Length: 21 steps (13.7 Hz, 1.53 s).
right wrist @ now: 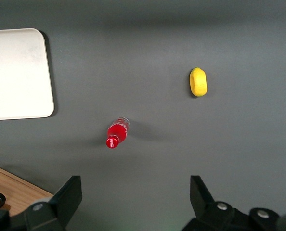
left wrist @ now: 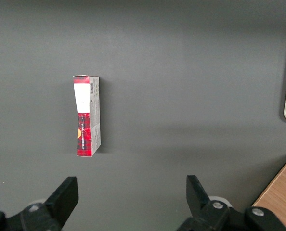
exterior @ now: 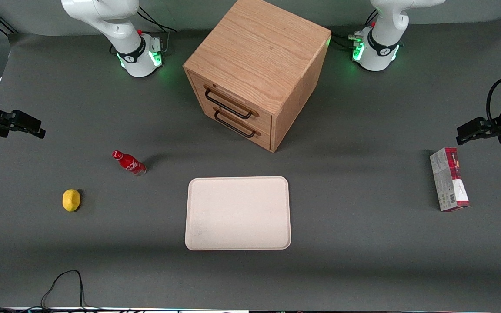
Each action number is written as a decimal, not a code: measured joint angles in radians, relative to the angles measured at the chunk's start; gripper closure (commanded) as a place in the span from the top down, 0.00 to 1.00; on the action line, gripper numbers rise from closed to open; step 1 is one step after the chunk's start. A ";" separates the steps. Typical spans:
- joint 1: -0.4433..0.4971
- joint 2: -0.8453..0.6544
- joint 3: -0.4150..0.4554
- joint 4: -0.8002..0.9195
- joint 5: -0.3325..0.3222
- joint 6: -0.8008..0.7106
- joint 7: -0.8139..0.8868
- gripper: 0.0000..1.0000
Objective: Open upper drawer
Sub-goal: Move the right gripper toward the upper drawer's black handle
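Front view: upper drawer flush shut, black-handled; pincer spread, well apart.

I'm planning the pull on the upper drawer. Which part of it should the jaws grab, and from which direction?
Take the upper drawer by its thin black wire handle, coming straight at the cabinet's front. The handle stands off the flat oak face as a long bar, so the jaws can close above and below it. The gripper, open, hangs at the working arm's end of the table.
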 measured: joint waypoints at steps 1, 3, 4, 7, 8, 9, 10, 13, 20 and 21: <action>0.000 0.000 0.000 0.000 0.000 0.000 0.000 1.00; 0.000 0.000 0.000 0.000 0.000 0.000 0.000 1.00; 0.000 0.001 0.001 0.000 0.000 0.000 0.000 1.00; 0.031 0.011 0.005 0.005 0.004 0.004 0.000 1.00; 0.060 0.020 0.007 0.017 0.005 0.004 0.000 1.00; 0.095 0.036 0.008 0.037 0.005 0.005 0.000 1.00; 0.131 0.058 0.011 0.061 0.006 0.006 0.000 1.00; 0.245 0.135 0.018 0.137 0.007 0.007 -0.011 1.00; 0.427 0.216 0.078 0.174 0.059 0.007 -0.166 1.00; 0.455 0.223 0.083 0.174 0.061 0.008 -0.168 1.00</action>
